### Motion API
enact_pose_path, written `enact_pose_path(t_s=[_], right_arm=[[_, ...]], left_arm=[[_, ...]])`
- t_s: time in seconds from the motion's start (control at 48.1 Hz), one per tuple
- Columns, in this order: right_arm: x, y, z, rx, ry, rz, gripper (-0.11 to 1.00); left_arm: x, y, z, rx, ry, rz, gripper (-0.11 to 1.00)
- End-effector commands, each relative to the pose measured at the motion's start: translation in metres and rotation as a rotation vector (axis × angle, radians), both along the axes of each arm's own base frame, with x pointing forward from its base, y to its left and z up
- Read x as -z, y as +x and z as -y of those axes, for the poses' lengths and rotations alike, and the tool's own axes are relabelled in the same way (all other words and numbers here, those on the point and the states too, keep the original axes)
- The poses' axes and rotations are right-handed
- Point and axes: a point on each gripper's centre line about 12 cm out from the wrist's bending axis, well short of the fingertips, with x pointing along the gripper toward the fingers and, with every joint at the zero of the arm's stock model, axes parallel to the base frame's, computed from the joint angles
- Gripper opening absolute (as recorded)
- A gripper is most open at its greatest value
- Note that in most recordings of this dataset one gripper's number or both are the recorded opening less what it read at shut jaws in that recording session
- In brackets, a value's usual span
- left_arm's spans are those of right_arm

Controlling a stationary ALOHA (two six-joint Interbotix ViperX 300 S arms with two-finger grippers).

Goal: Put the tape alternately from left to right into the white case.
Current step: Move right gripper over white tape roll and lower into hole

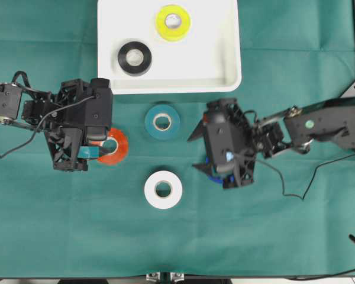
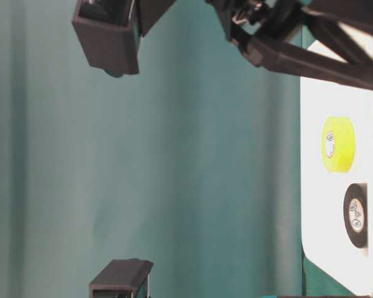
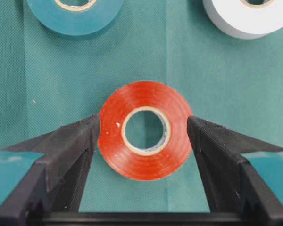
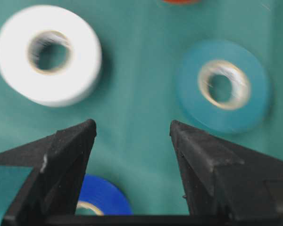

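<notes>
The white case (image 1: 225,71) lies at the top centre of the overhead view and already holds two rolls, the yellow tape (image 1: 173,22) toward its upper right and the black tape (image 1: 135,58) toward its lower left, lying well apart. Four rolls remain on the green cloth (image 1: 296,236) below the case: the teal tape (image 1: 162,122) just under its rim, the white tape (image 1: 163,189) lower centre, the red tape (image 1: 113,146) at centre left and the blue tape (image 4: 103,200), largely hidden beneath the right arm. The left gripper (image 3: 144,134) is spread wide with one finger on each side of the red tape, which lies flat between them; the fingertips appear right at its edges, so the roll is bracketed for a pinch across its outer wall, not yet held. The right gripper (image 4: 132,132) is also spread and empty, with bare cloth between its fingers and the blue tape at the lower left of its view. Judging from the alternating order, the left arm takes the next roll while the right moves near the blue one.
</notes>
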Motion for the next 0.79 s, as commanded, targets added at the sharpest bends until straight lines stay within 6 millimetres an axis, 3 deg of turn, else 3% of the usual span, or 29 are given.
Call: enact_pose_path(t_s=[0.0,0.769], right_arm=[[-0.012,0.010,-0.011,-0.023,0.023,0.051,0.70],[0.013,0.061,-0.026,0.011,0.028,-0.009,0.70]], left_arm=[[-0.009,0.002,0.001,0.003,-0.004,0.029,0.95],[-0.008,0.000,0.001,0.003,-0.002,0.014,0.95]])
